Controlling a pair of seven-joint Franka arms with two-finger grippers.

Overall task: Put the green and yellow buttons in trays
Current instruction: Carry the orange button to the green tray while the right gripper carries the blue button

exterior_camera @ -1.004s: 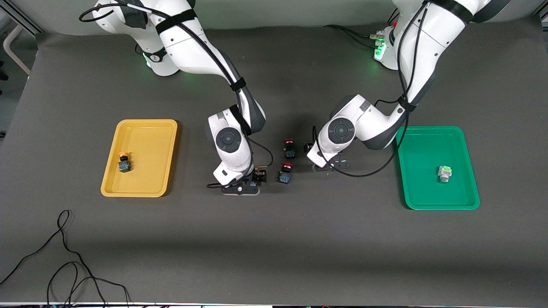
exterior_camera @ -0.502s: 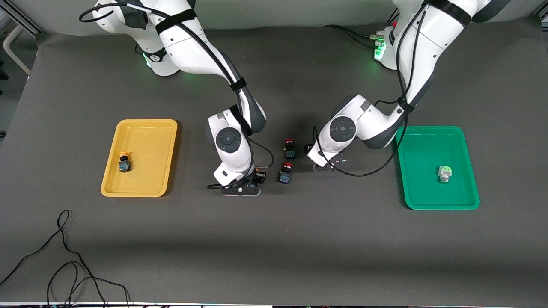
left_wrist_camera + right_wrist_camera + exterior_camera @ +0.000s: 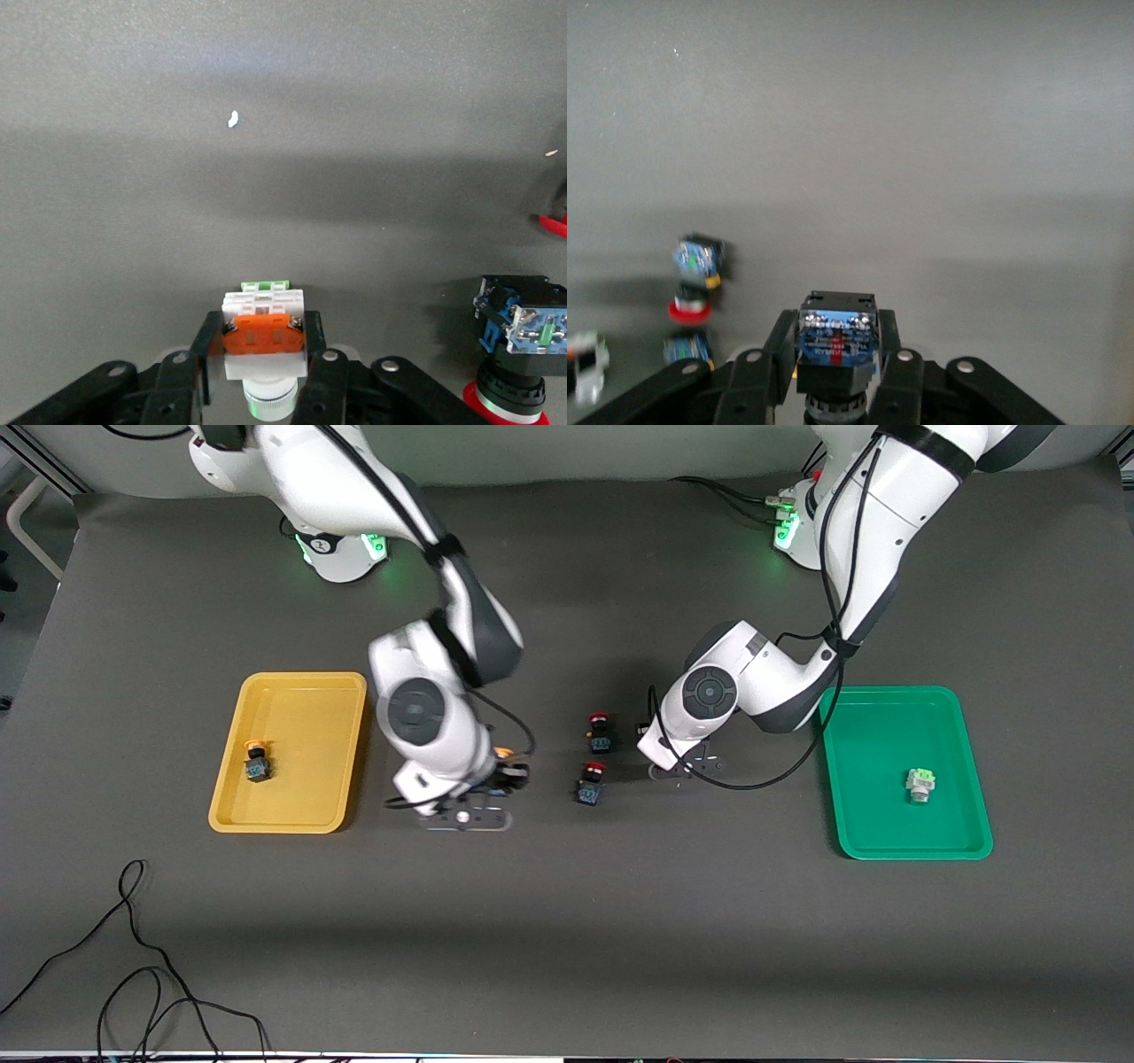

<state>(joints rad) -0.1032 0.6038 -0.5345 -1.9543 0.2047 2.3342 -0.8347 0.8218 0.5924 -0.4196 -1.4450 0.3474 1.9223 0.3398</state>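
Right hand (image 3: 507, 773) shifted trayward; red buttons (image 3: 591, 782) beside.

The tray at my right arm's end (image 3: 292, 817) holds one push-button (image 3: 256, 763), and the tray at my left arm's end (image 3: 886, 843) holds another push-button (image 3: 920, 785). Two spare push-buttons (image 3: 600, 730) lie between the trays, one nearer the front camera (image 3: 590, 782). My right gripper (image 3: 835, 350), over the table between its tray and that pair, grips a fifth button (image 3: 835, 332). My left gripper (image 3: 263, 343), beside the pair toward my left arm's end, grips a sixth button (image 3: 263, 326).
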